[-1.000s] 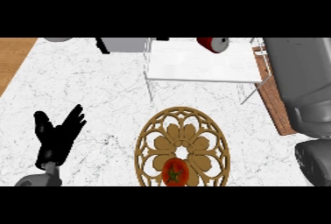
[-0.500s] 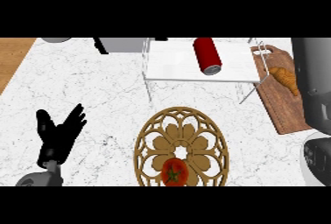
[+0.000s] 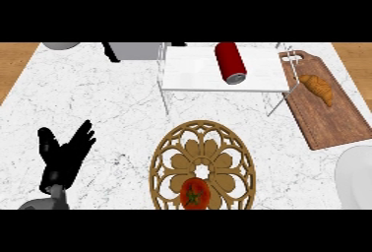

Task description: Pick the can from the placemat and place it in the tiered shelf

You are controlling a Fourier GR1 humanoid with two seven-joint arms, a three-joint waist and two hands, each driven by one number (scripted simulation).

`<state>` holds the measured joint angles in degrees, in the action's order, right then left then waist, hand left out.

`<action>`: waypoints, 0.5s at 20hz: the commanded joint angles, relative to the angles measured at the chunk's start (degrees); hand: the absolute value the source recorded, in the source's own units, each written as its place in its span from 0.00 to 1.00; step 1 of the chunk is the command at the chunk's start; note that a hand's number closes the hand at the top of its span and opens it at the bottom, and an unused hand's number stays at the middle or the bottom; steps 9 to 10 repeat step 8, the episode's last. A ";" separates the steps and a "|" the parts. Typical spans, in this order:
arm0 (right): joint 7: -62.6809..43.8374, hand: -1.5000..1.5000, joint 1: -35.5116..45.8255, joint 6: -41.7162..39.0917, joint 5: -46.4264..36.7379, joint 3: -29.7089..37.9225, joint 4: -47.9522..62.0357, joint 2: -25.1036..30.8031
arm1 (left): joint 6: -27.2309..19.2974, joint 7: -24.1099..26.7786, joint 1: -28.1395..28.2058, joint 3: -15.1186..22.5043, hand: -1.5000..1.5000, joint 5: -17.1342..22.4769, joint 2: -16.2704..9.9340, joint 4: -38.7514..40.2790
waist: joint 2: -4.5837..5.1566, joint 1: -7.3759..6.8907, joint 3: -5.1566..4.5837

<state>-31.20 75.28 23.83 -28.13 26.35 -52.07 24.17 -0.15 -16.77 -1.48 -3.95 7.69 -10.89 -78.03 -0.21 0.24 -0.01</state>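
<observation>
at the lower left of the counter (image 3: pixel 102 108) you see the left hand (image 3: pixel 65 155) resting, fingers up and spread, grasping nothing; its forearm runs off the lower edge. your right hand is out of view. the red can (image 3: pixel 231 62) lies on its side on the white tiered shelf (image 3: pixel 196 78) near the far edge. bare marble lies between your hand and the round wooden placemat (image 3: pixel 202 165). a tomato (image 3: pixel 195 194) sits on the placemat, both cut off below. right of the shelf, a croissant (image 3: pixel 318 88) rests on a cutting board (image 3: pixel 327 123). a pale shape at the right edge is hard to make out.
</observation>
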 commanded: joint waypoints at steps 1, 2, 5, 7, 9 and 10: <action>-0.85 0.00 -4.10 -2.97 4.92 3.95 -5.06 4.69 | -1.97 -1.91 -1.31 0.35 0.50 -0.39 1.42 -1.12 | -0.06 0.42 0.05; -0.51 0.00 -6.88 -5.08 6.00 4.43 -6.89 6.10 | 0.59 -1.53 -1.74 -1.80 0.50 1.30 -1.12 0.40 | -0.07 0.62 0.04; -0.83 0.00 -12.20 -12.99 11.65 6.10 -11.70 8.36 | 0.18 -0.96 -0.77 -1.14 0.50 0.03 -1.06 -0.54 | -0.08 0.66 0.05; -2.07 0.00 -14.39 -14.26 12.38 6.21 -13.39 10.25 | 1.42 1.57 0.32 -1.12 0.50 0.54 -0.13 1.25 | 0.05 0.28 0.01; -2.11 0.00 -16.07 -15.35 14.04 6.48 -16.19 9.89 | -1.70 0.64 -2.32 -0.67 0.50 -1.13 1.34 2.51 | 0.03 0.51 0.01; -2.11 0.00 -16.07 -15.35 14.04 6.48 -16.19 9.89 | -1.70 0.64 -2.32 -0.67 0.50 -1.13 1.34 2.51 | 0.03 0.51 0.01</action>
